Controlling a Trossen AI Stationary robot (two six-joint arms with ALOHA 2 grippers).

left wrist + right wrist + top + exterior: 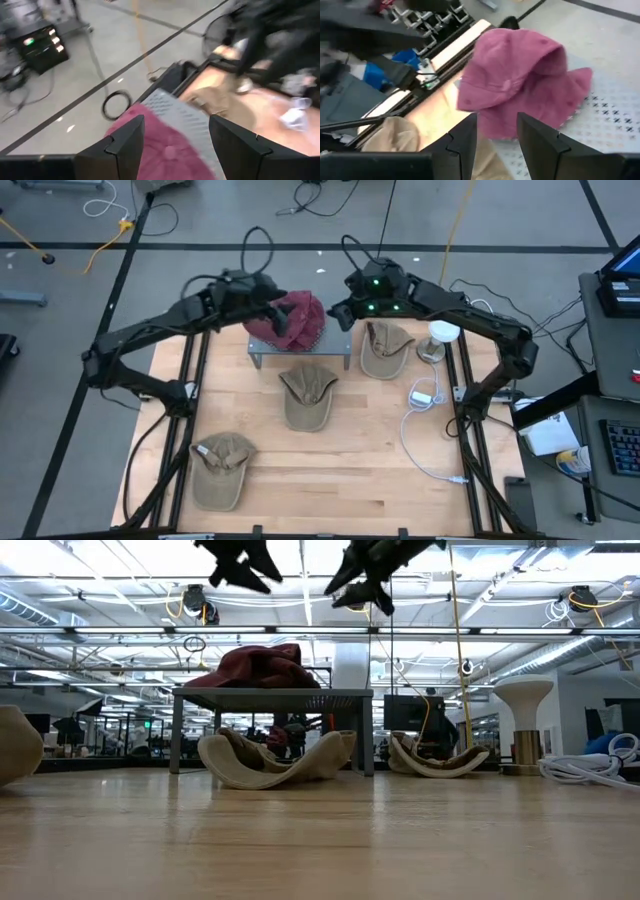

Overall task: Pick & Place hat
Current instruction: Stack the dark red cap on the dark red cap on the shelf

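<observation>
A maroon hat lies crumpled on top of a small grey perforated stand at the table's far middle. In the low view the hat rests on the stand's top. My left gripper hovers open above the hat's left side, high over it. In its wrist view its fingers frame the hat without touching it. My right gripper hangs open to the right of the hat, also high. Its wrist view shows the hat beyond the fingers.
Three tan hats lie on the wooden table: one in front of the stand, one right of it, one near the front left. A white round-topped object and a white cable with a plug sit along the right rail.
</observation>
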